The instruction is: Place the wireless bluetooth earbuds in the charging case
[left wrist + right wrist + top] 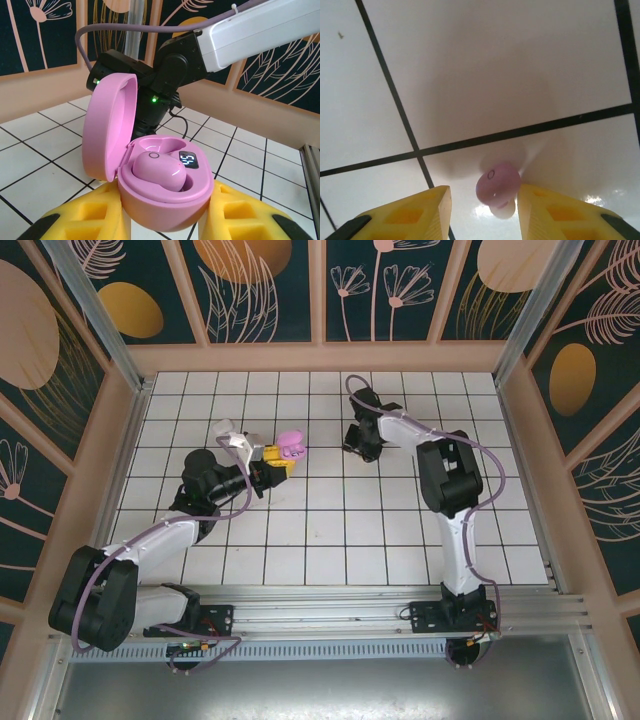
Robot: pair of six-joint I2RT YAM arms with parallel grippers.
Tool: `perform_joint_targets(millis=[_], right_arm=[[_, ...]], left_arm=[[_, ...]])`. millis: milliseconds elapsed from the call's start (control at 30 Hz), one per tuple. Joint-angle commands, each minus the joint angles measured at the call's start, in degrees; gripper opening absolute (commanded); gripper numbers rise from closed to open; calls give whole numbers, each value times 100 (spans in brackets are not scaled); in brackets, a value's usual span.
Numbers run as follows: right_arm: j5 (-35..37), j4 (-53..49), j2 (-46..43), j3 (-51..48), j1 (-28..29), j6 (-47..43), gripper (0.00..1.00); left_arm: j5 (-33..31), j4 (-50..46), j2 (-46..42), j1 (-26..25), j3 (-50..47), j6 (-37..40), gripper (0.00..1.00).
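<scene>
Holding: open case (165,202) is clamped by left gripper (274,459), one bud (157,170) seated.
Right gripper (484,194) is parted; second bud (497,185) is flanked, not pinched.

small lit display (187,160) on the pink charging case (165,202) showed two white digits, tilted, too skewed to read surely, tiny ring mark stood on the seated earbud (159,171) inside that case, same ring mark on the loose earbud (497,185) over a white tile (470,75)
</scene>
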Motion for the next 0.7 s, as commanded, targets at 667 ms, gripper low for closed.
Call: perform_joint_targets(millis=[667], right_arm=[[1052,-1181,641,1109,280,-966,29]], left_arm=[[19,20,-31,35,-19,91,16]])
